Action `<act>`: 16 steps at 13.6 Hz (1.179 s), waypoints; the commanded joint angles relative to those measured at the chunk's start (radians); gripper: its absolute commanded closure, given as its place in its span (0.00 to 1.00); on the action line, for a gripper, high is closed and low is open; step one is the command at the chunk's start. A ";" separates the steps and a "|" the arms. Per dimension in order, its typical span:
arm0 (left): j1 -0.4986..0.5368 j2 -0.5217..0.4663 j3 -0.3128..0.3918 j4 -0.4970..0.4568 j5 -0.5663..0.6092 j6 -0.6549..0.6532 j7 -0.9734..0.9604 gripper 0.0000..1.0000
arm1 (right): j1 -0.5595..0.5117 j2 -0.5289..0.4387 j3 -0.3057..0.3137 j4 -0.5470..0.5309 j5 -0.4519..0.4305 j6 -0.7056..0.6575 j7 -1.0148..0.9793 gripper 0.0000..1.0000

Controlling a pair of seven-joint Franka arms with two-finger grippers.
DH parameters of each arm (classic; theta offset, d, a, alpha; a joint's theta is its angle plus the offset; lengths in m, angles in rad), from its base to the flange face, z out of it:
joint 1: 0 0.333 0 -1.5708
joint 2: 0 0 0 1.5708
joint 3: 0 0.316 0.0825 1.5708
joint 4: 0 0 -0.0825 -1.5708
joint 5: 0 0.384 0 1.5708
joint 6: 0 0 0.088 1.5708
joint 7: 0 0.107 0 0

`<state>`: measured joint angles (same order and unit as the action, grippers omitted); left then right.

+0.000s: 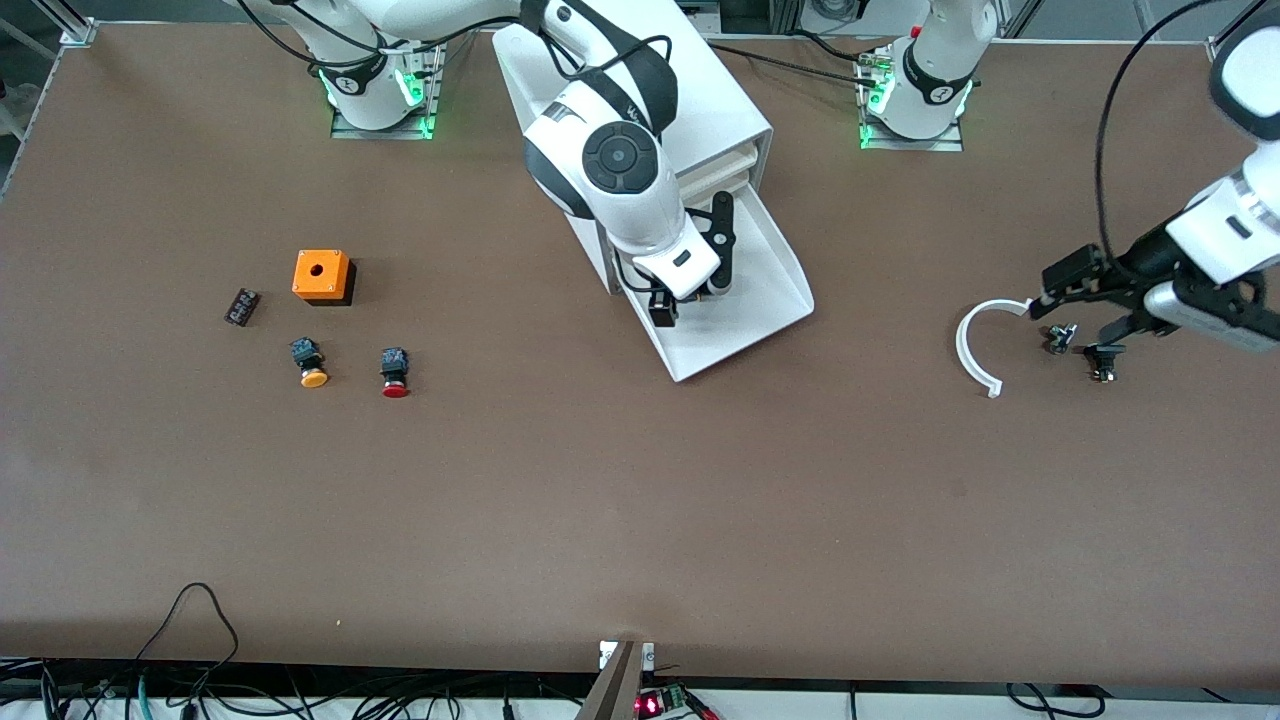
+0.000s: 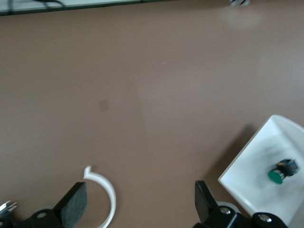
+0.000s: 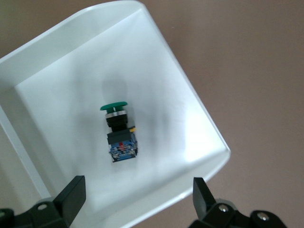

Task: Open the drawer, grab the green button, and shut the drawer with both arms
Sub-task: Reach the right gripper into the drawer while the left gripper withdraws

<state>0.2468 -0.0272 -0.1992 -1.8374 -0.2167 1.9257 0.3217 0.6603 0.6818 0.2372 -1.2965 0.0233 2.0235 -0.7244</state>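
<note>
The drawer [image 1: 770, 300] stands pulled out of the white cabinet [image 1: 720, 120], toward the front camera. The green-capped button [image 3: 118, 128] lies on its side on the drawer floor [image 3: 61, 109] and also shows in the left wrist view as the button [image 2: 281, 172]. In the front view the right arm hides it. My right gripper [image 3: 138, 199] hangs open over the drawer, above the button, and shows in the front view as the right gripper [image 1: 695, 285]. My left gripper [image 1: 1078, 315] is open over the table toward the left arm's end, with nothing between its fingers [image 2: 76, 204].
A white curved ring piece [image 1: 975, 350] and two small dark parts [image 1: 1062, 338] lie by the left gripper. Toward the right arm's end are an orange box [image 1: 322, 276], an orange-capped button [image 1: 310, 362], a red-capped button [image 1: 395, 372] and a small black piece [image 1: 241, 306].
</note>
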 commanded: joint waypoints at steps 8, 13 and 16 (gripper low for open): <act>-0.101 -0.042 0.049 0.101 0.292 -0.226 -0.389 0.00 | 0.068 0.127 0.004 0.037 -0.098 -0.003 -0.035 0.00; -0.106 -0.040 0.047 0.115 0.289 -0.220 -0.389 0.00 | 0.084 0.166 0.001 0.039 -0.125 0.056 -0.029 0.00; -0.107 -0.040 0.047 0.118 0.289 -0.218 -0.389 0.00 | 0.084 0.186 -0.001 0.039 -0.125 0.118 -0.029 0.04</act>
<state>0.1465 -0.0691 -0.1547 -1.7404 0.0666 1.7198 -0.0578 0.7363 0.8347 0.2374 -1.2930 -0.0862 2.1183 -0.7470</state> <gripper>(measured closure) 0.000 0.004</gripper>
